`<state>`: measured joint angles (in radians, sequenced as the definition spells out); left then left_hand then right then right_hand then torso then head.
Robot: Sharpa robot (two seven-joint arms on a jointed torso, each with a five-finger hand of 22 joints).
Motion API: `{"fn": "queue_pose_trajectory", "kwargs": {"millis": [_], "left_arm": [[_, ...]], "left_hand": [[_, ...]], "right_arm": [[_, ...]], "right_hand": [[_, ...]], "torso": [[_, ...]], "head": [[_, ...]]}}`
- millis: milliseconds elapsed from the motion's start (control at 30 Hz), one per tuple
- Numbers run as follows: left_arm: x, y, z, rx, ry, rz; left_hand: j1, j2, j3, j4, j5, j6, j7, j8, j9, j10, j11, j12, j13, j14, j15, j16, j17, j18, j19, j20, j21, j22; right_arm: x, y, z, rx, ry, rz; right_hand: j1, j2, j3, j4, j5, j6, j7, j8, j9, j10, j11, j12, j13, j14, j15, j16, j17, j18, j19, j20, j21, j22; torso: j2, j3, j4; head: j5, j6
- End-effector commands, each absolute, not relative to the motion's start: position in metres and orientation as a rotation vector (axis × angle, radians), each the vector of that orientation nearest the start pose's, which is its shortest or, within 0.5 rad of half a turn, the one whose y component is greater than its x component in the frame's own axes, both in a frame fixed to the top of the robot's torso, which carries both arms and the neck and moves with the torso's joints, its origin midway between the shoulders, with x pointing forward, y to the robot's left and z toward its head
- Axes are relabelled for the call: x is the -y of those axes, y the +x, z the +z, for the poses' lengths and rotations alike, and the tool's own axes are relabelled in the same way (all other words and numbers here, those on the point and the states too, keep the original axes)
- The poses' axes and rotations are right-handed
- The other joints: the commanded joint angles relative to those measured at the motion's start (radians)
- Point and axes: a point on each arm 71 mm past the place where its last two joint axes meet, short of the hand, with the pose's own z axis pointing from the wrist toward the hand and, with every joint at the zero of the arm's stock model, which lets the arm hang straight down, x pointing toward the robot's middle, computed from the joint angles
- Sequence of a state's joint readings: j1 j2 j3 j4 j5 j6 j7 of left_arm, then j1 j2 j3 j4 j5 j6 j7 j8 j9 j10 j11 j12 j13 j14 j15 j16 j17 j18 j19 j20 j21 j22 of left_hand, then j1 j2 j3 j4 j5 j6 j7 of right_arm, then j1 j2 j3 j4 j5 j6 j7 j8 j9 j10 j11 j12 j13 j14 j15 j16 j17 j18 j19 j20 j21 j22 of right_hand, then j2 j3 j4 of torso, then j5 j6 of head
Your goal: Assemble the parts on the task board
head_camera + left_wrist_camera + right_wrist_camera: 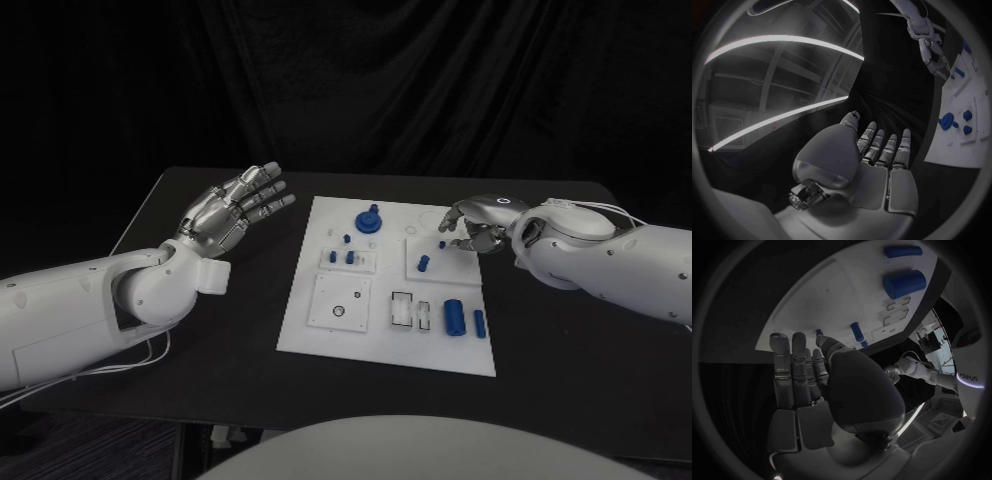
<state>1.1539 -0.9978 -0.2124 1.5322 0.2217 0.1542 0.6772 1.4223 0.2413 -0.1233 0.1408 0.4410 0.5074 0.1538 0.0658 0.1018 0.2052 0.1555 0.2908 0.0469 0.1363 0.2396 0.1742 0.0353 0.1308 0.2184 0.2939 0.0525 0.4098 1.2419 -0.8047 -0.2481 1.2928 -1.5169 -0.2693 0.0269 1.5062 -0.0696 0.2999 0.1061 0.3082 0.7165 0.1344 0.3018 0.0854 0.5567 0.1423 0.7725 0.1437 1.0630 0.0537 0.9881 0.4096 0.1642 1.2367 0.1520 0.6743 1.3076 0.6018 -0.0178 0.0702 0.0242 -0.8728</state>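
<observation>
right robot hand (473, 226) fingertips' contact with task board (332, 335) unclear

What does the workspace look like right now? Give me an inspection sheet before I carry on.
Surface: black table, bare around the board.
Job's things: white task board in the middle; blue knob-shaped part upright near its far edge; large blue cylinder lying near its right edge; small blue pegs between.
Clutter: nothing seen.
Hands: left hand raised beside the board, fingers apart, holding nothing; right hand over the board's far right corner, fingers curled downward, contents unclear.
Cables: thin white cables under the left arm.
Surroundings: dark curtain behind the table.
</observation>
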Motion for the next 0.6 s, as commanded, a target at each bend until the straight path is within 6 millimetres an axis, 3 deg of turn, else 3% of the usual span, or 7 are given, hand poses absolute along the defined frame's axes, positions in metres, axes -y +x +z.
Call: {"fn": "queue_pose_trajectory", "kwargs": {"millis": [33, 167, 600], "left_arm": [[-0.274, 0.441, -0.232, -1.224, -1.288, -1.997], [-0.274, 0.441, -0.232, -1.227, -1.287, -2.001], [-0.273, 0.442, -0.234, -1.249, -1.277, -1.998]], "left_hand": [[0.008, -0.004, 0.005, -0.013, 0.006, 0.011, 0.003, 0.005, 0.0, 0.005, 0.008, 0.009, 0.002, 0.004, 0.006, 0.008, 0.002, -0.014, 0.011, -0.001, 0.007, 0.002], [0.009, -0.004, 0.026, -0.036, 0.014, 0.051, 0.009, 0.016, 0.007, 0.018, 0.017, 0.024, 0.004, 0.011, 0.01, 0.019, 0.003, -0.02, 0.024, -0.001, 0.009, 0.003], [-0.001, -0.011, 0.047, -0.056, 0.031, 0.057, 0.008, 0.023, 0.007, 0.039, 0.032, 0.051, 0.007, 0.032, 0.016, 0.045, 0.007, -0.024, 0.049, -0.001, 0.014, 0.016]], "right_arm": [[0.249, 0.497, -0.25, -1.8, -0.359, 0.475], [0.247, 0.498, -0.252, -1.792, -0.36, 0.481], [0.241, 0.496, -0.266, -1.812, -0.344, 0.501]], "right_hand": [[-0.006, -0.007, 0.017, -0.005, 0.009, 0.019, 0.001, -0.007, 0.002, 0.027, -0.002, -0.011, -0.008, 0.014, 0.0, 0.006, 0.002, -0.013, 0.015, -0.001, 0.026, 0.065], [-0.006, -0.013, 0.028, -0.009, 0.009, 0.029, 0.001, -0.011, 0.003, 0.044, -0.004, -0.019, -0.014, 0.02, -0.004, 0.007, 0.002, -0.015, 0.022, -0.003, 0.04, 0.068], [-0.014, -0.015, 0.037, -0.006, 0.002, 0.039, 0.004, -0.018, 0.004, 0.063, -0.005, -0.027, -0.021, 0.024, -0.004, 0.006, 0.001, -0.016, 0.025, -0.003, 0.05, 0.069]], "torso": [[-0.002, -0.0014, -0.0007], [-0.002, -0.0005, -0.001], [-0.004, -0.0025, -0.0032]], "head": [[-0.002, 0.0], [-0.006, 0.0], [-0.012, 0.0]]}}
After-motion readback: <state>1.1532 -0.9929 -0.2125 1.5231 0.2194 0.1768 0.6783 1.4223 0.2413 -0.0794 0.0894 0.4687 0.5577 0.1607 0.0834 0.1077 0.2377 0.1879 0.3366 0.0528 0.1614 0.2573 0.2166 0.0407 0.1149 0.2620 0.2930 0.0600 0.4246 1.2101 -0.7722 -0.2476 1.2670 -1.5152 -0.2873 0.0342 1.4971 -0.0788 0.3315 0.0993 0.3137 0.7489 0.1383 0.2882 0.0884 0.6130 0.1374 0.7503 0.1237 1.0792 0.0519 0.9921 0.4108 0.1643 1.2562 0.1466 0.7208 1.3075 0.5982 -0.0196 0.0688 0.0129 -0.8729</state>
